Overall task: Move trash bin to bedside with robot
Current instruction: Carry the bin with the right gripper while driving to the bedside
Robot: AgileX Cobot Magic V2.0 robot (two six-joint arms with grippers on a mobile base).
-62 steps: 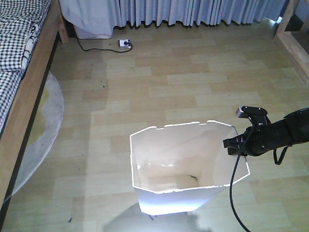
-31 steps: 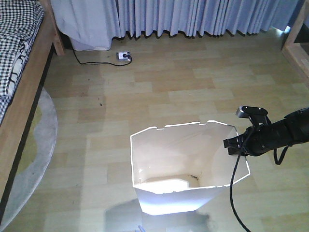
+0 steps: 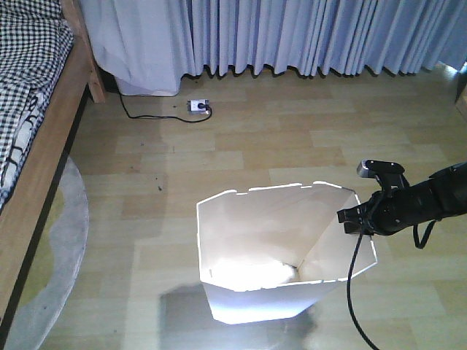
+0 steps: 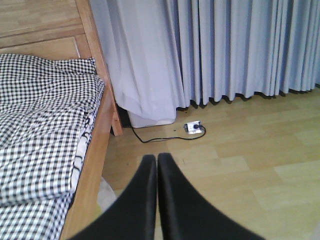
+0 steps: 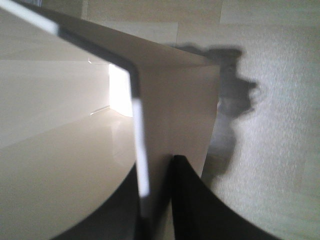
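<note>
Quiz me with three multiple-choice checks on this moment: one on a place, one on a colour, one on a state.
1. In the front view, the bed lies on which side of the trash bin?
A right; B left; C directly behind it.
2. The bedding is:
A plain blue; B red striped; C black-and-white checked.
3. The right gripper is:
A shut on the trash bin's rim; B open above it; C resting on the floor.

Answers:
1 B, the bed runs down the left edge of the front view.
2 C, the left wrist view shows the check plainly.
3 A, in the right wrist view its fingers straddle the bin's wall.
</note>
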